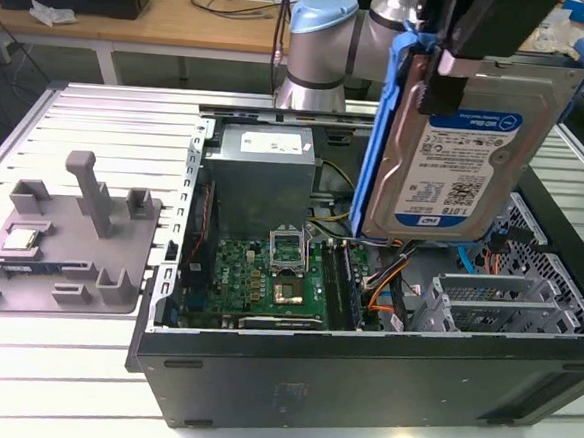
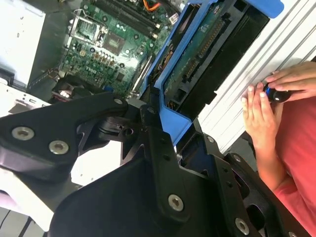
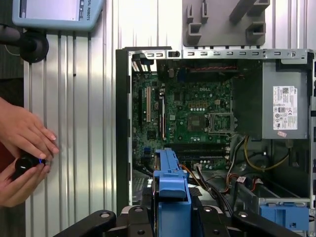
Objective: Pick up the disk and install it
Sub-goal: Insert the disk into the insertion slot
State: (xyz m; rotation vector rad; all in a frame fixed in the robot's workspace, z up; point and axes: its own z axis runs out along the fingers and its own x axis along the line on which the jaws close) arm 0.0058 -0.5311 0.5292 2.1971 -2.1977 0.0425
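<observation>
The jaws are pinched on the upper end of the disk (image 1: 468,141). It hangs on edge, label toward the exterior camera, above the open computer case (image 1: 361,379) that lies on the slatted surface (image 1: 60,383). The disk sits over the case's edge at the exterior view's right, above the grey drive cage (image 1: 497,304) and clear of the motherboard (image 1: 268,277). In the second wrist view its green circuit-board side and connector row face outward inside the blue carrier frame (image 2: 170,126). It looks rigid and dense, probably heavy for its bulk. The bare metal face is likely slick, and the whole unit is sensitive to knocks. The 2 framed long sides seem the safest hold, away from the board and connector. Held by 1 end as here, it could pivot in the grip.
</observation>
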